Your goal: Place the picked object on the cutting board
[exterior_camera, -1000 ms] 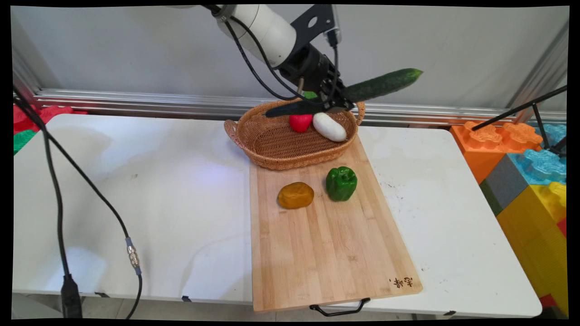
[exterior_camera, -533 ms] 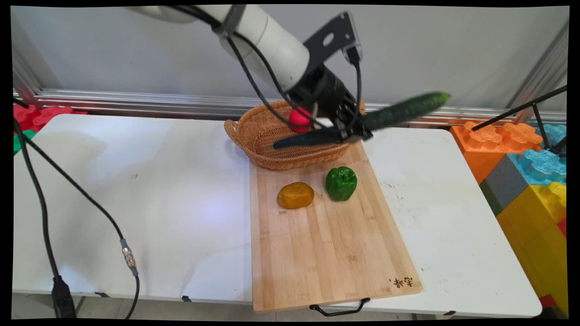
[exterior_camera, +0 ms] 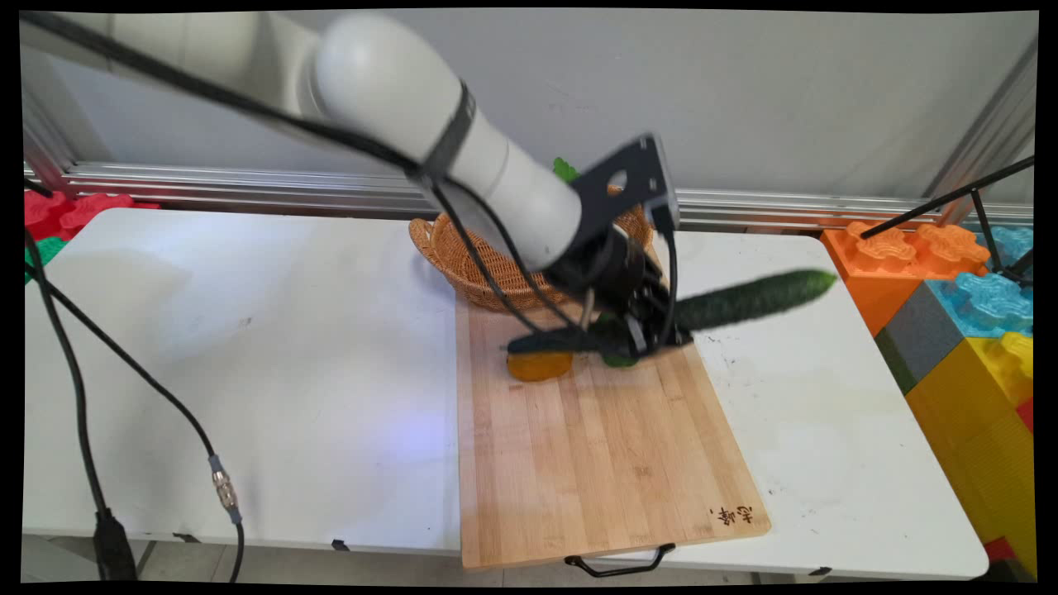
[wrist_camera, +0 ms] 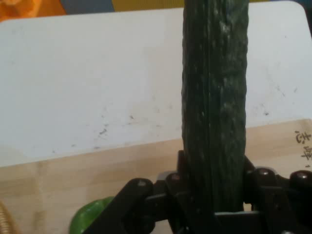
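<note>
My gripper (exterior_camera: 643, 335) is shut on a long dark green cucumber (exterior_camera: 748, 299), held roughly level a little above the wooden cutting board (exterior_camera: 595, 446). One end of the cucumber sticks out right over the white table; the other end pokes left over an orange-yellow vegetable (exterior_camera: 539, 367). A green bell pepper (exterior_camera: 618, 359) sits mostly hidden under the hand. In the hand view the cucumber (wrist_camera: 214, 107) runs up the middle from my gripper (wrist_camera: 214, 195), with the bell pepper (wrist_camera: 90, 217) at lower left and the board (wrist_camera: 97, 170) below.
A wicker basket (exterior_camera: 467, 256) stands at the board's far end, largely hidden by the arm. Coloured toy blocks (exterior_camera: 967, 314) are stacked off the table's right edge. Black cables (exterior_camera: 124, 364) hang over the table's left part. A black handle (exterior_camera: 616, 566) is on the board's near edge.
The hand has carried the cucumber down and toward the near side, from over the basket to just above the pepper and the orange-yellow vegetable. The arm now covers the basket's contents.
</note>
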You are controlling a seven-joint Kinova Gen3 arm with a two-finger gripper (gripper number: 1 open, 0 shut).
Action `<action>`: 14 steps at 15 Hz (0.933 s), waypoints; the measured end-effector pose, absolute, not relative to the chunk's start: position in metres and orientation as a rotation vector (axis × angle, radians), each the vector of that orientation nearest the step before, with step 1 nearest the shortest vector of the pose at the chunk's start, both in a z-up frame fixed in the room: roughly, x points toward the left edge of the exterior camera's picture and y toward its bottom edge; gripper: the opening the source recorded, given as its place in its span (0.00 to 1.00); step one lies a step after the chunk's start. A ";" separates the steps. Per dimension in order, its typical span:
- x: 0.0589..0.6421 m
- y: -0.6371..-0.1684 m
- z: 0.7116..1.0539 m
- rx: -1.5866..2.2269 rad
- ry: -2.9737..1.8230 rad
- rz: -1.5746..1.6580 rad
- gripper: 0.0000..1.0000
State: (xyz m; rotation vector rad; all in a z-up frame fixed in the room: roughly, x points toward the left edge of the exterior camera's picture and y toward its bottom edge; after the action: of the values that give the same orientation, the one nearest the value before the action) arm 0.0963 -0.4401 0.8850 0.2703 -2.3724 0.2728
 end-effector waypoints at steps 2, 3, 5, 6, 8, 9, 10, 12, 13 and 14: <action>0.090 -0.435 0.864 0.272 -2.380 0.262 0.00; 0.087 -0.433 0.853 0.276 -2.387 0.257 0.00; 0.082 -0.430 0.832 0.286 -2.403 0.247 0.00; 0.080 -0.428 0.824 0.291 -2.412 0.242 0.00; 0.077 -0.426 0.811 0.304 -2.428 0.232 0.00; 0.076 -0.424 0.803 0.319 -2.441 0.226 0.00; 0.075 -0.422 0.796 0.334 -2.450 0.220 0.00; 0.071 -0.418 0.783 0.366 -2.466 0.196 0.00; 0.070 -0.417 0.780 0.371 -2.467 0.189 0.00; 0.068 -0.416 0.778 0.379 -2.468 0.182 1.00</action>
State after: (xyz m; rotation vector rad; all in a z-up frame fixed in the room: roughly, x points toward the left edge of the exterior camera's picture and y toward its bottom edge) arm 0.0683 -0.4165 0.7784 0.3788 -2.4676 0.1823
